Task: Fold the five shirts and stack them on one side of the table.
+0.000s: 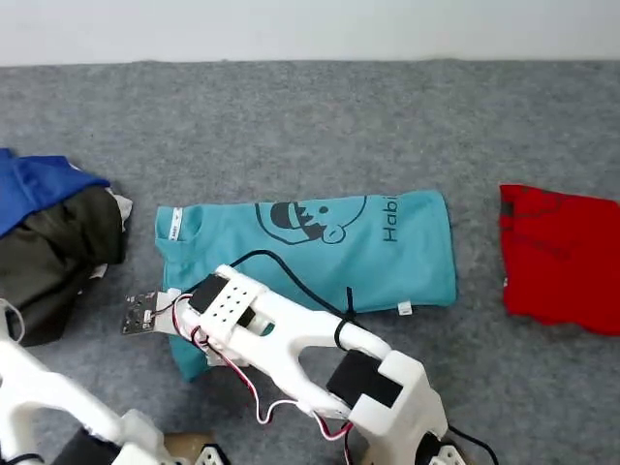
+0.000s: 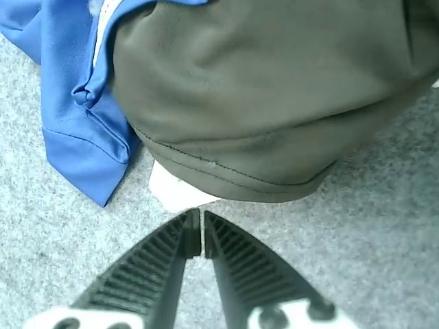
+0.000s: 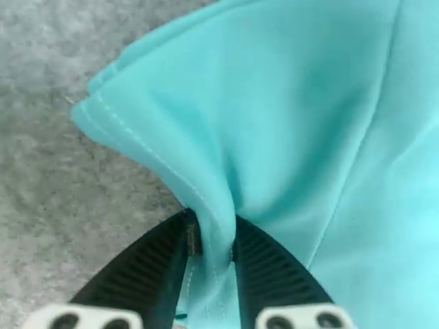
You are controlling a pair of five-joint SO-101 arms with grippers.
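A teal shirt (image 1: 320,252) with a dark print lies flat in the middle of the grey table. My right gripper (image 3: 211,236) is shut on a bunched fold of the teal shirt (image 3: 274,103) beside a stitched hem; in the high view the right gripper (image 1: 174,320) sits at the shirt's near left corner. My left gripper (image 2: 202,229) is shut with nothing in it, its tips just short of a dark olive shirt (image 2: 260,89). A blue shirt (image 2: 75,123) and a bit of white fabric (image 2: 175,188) lie with the olive one.
The loose pile of blue shirt (image 1: 34,189) and olive shirt (image 1: 48,262) lies at the table's left edge. A folded red shirt (image 1: 562,257) lies at the right edge. The left arm (image 1: 39,392) comes in at the near left corner.
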